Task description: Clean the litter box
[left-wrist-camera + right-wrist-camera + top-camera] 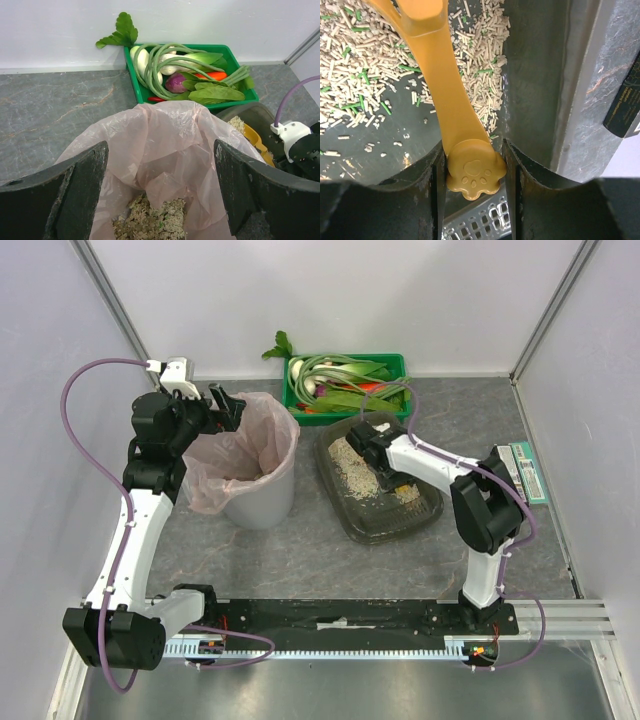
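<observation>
Left gripper (160, 155) is hovering just over the bin's (262, 505) back-left rim, jaws standing wide with nothing between them. My reading is that it is holding clear of the opening, or readying to steady the pink liner (165, 127), so the scoop has room to tip. The liner is draping over the rim, likely to catch spills. Some pellets (150, 222) are lying at the bin's bottom.

The litter box (372, 522) is sitting just right of the bin, near but apart. The green crate (398, 362) is standing behind and right of the bin. Setting box beside bin is making each carry short.

Right gripper (472, 161), right of the bin and down inside the box, is pinching the orange scoop (442, 85) by the paw-print end of its handle, jaws narrowed onto it. Gripping that far end is giving reach, I judge, though it may twist under load.

Hard to make out:
- Liner folds are hiding how full the bin is.
- The scoop head is running off the top of the right wrist view, and from above the arm is covering most of it. Whether it is carrying anything, I cannot tell.
- Green bits (409, 68) are lying mixed among the beige litter (355, 75); waste or not is unclear.
- A dark label (527, 472) far right of the bin is too small to read.
</observation>
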`<action>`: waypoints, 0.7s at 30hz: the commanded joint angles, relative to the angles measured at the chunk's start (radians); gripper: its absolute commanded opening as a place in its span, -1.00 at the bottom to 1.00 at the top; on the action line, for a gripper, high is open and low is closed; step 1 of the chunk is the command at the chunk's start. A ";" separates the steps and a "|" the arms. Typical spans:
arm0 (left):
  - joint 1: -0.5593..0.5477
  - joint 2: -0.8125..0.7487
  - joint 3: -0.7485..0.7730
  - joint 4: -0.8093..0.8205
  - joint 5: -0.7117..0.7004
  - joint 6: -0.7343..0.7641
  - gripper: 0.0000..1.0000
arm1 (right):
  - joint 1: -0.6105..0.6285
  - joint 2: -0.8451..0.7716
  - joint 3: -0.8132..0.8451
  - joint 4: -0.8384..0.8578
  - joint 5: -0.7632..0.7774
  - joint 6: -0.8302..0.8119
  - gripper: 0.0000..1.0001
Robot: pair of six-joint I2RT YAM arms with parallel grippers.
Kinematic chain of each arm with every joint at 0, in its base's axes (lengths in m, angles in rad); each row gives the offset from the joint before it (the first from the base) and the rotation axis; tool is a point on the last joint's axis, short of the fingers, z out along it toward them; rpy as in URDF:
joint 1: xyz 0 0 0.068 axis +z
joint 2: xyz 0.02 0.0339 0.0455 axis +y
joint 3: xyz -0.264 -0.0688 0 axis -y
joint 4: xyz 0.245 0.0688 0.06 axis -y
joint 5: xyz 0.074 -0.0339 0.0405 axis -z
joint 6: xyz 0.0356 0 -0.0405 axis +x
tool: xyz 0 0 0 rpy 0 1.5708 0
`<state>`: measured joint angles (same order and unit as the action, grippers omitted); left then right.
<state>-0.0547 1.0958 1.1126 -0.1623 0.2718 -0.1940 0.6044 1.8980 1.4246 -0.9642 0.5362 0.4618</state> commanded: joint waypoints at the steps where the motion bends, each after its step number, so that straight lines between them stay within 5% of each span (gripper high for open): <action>1: -0.005 -0.017 0.027 0.020 0.017 -0.022 0.84 | 0.031 -0.048 -0.049 0.218 0.083 0.020 -1.00; 21: -0.004 -0.019 0.027 0.020 0.009 -0.019 0.84 | 0.052 -0.293 -0.294 0.446 0.110 0.029 -1.00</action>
<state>-0.0547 1.0958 1.1126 -0.1627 0.2718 -0.1959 0.6529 1.6867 1.1572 -0.6220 0.6033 0.4683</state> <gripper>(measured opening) 0.918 0.498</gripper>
